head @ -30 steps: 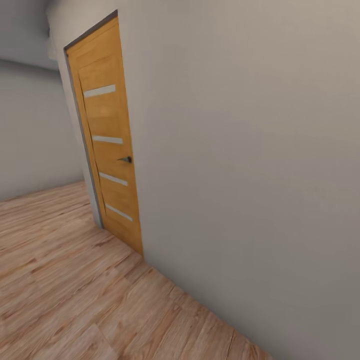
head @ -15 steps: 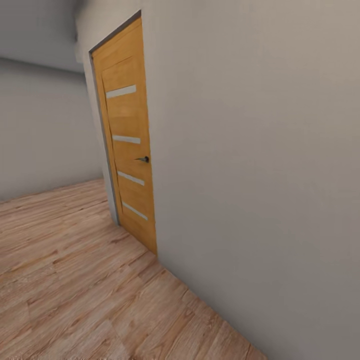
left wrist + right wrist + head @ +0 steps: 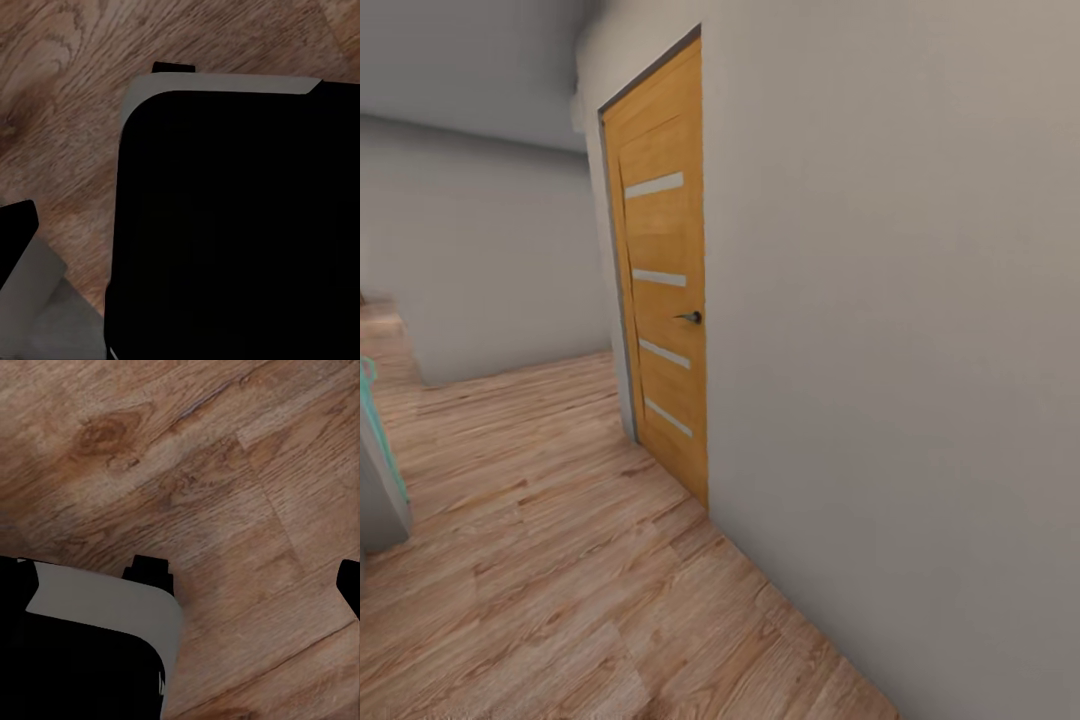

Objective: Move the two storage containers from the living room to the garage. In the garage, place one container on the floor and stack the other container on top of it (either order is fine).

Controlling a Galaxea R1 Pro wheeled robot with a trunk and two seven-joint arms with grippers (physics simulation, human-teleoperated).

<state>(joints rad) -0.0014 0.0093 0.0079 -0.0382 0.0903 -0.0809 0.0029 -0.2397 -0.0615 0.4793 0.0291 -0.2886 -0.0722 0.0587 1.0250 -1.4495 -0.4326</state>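
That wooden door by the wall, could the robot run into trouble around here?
Possibly. The wooden door looks shut, handle untouched, so if the route goes through it, the robot may be blocked. The grey wall runs close along the robot's right side, so a turn could scrape it. Something grey and teal stands at the left edge over the plank floor, narrowing the passage.

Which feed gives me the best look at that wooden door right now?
The head view. It shows the wooden door nearly whole, shut in the beige wall, with four pale strips and a dark handle. Both wrist views look down at the plank floor and dark parts of the robot, so they give nothing of the door.
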